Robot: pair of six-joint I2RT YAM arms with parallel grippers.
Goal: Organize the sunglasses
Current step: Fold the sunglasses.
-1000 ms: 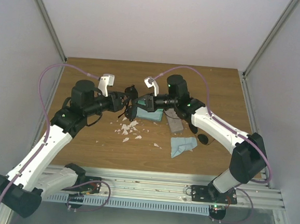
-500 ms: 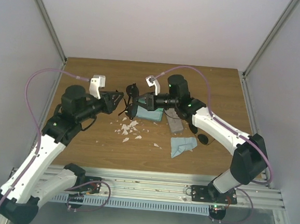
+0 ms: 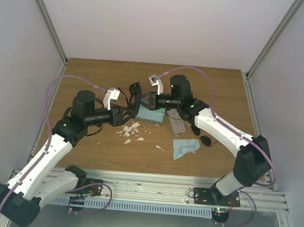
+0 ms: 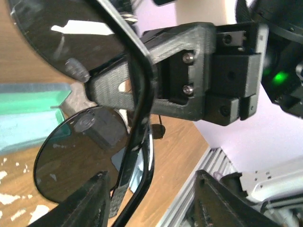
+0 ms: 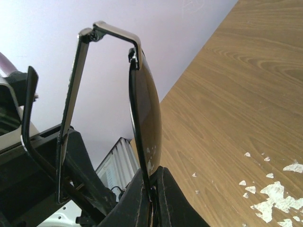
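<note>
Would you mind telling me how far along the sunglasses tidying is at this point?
Done: nothing looks put away yet. In hand: the right hand is shut on the dark-lensed sunglasses, held above the table, with the open left hand around them. Left: getting them into the green-lined case, then dealing with what looks like the other pair lying on the table.

White arm links [image 3: 52, 147], black joint housings [image 3: 84, 104], lilac cables [image 3: 73, 77], silver screws [image 4: 188, 57], green LED [image 4: 280, 76].

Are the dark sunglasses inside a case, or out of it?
Out: the right pincer pinches the dark sunglasses by the bridge, holding them in the air above the table.
</note>
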